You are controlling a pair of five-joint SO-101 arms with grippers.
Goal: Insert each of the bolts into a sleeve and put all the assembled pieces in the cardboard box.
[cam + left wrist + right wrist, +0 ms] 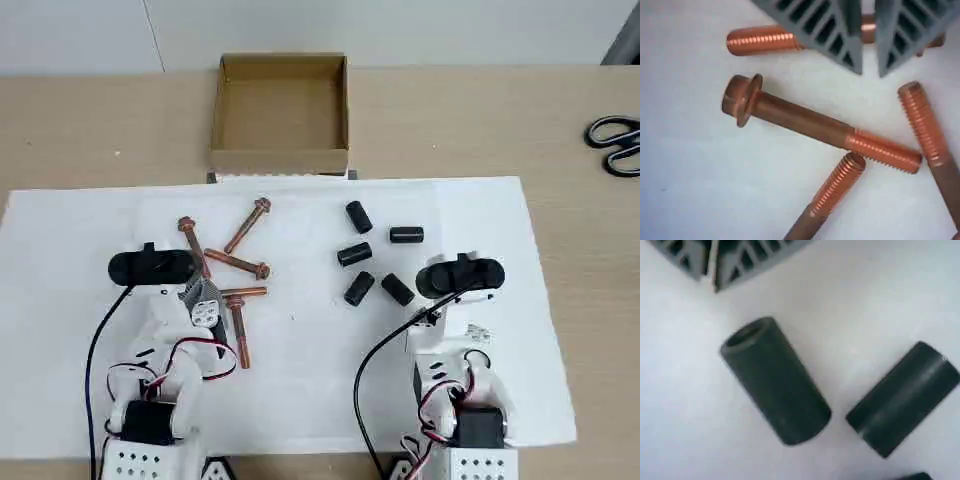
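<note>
**Entry: bolt-and-sleeve assembly, not yet begun**

- Bolts (237,263): five, copper, loose on the left half of the white sheet (300,380). None is in a sleeve.
- Sleeves (354,254): five, black, lying on their sides in a cluster on the right half.
- Cardboard box (280,160): just beyond the sheet's far edge, with no assembled piece in it.
- Left gripper (869,67): over the bolts, jaws close together, holding nothing.
- Right gripper (711,282): over two sleeves, jaws seemingly together but for a slit, holding nothing.

**Hazards**

- Crowding: threaded ends lie just beside the flanged bolt (815,125). A descending jaw could pinch two bolts or knock a neighbour away.
- Rolling: the sleeves are round, and a nudge would likely send one rolling across the smooth sheet.
- Insertion: a tilted grip would probably miss the bore or drop the bolt.
</note>
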